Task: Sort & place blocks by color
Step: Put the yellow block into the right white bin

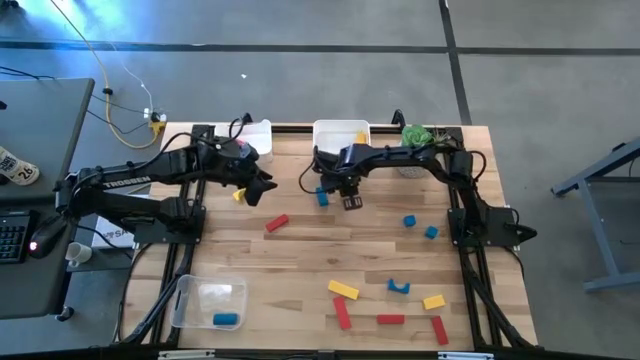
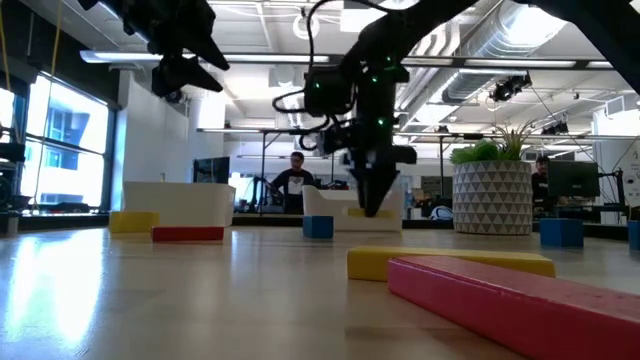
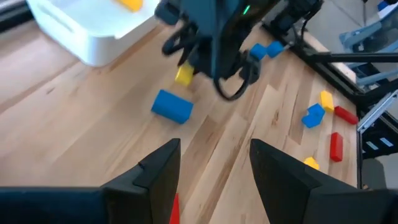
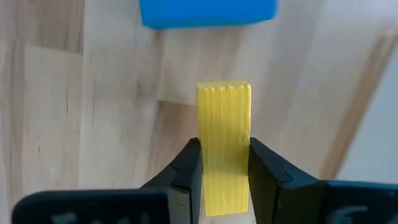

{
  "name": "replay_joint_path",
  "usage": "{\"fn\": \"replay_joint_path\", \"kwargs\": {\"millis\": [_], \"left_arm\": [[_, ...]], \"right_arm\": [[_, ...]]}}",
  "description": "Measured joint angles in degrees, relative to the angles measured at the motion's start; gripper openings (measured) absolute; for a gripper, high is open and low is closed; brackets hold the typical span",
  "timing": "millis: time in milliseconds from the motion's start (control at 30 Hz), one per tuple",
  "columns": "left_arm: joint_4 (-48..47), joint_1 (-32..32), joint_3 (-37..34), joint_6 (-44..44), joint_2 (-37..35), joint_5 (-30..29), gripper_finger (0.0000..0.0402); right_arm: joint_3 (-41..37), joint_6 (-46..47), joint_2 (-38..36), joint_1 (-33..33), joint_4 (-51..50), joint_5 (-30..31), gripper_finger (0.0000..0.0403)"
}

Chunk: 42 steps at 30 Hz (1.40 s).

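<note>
Above the blue block [image 4: 208,12] near the white bin [image 1: 340,132], my right gripper [image 4: 224,171] clamps a yellow block [image 4: 224,143]; my left gripper [image 3: 211,168] hovers, fingers spread.

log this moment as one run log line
right gripper: shut on small yellow block, above table beside blue block | left gripper: open, empty, raised | yellow bin: white plastic bin

Red, yellow, blue blocks [image 1: 391,320] scattered on wood; one yellow block [image 4: 224,144] pincer-held.
</note>
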Motion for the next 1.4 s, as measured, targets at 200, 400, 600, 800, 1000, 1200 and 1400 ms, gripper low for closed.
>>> {"fn": "replay_joint_path", "kwargs": {"millis": [200,400,600,800,1000,1200,1400], "left_arm": [[-5.2,-2.4,0.0,-1.3,0.0,-6.2,0.0181],[-6.3,-5.8,0.0,-2.3,0.0,-9.9,0.0181],[-6.3,-8.9,0.0,-3.3,0.0,-10.5,0.0181],[-6.3,-11.5,0.0,-4.2,0.0,-11.8,0.0181],[-6.3,-12.6,0.0,-4.2,0.0,-13.2,0.0181],[-6.3,-12.6,0.0,-4.2,0.0,-13.2,0.0181],[-6.2,-12.6,0.0,-2.8,0.0,-13.2,0.0181]], "right_arm": [[7.0,0.0,-0.1,-0.7,-1.6,2.6,0.0071],[14.0,0.4,-0.2,-3.1,-0.9,8.9,0.0072],[17.3,4.7,-0.3,-7.7,0.3,12.4,0.0072],[15.7,12.4,-0.4,-13.2,1.5,11.8,0.0073],[13.5,15.8,-0.3,-16.6,1.8,7.6,0.0073],[11.7,18.5,-0.3,-18.5,2.2,4.5,0.0086],[11.7,18.5,-0.3,-18.2,1.5,7.4,0.0149]]}}
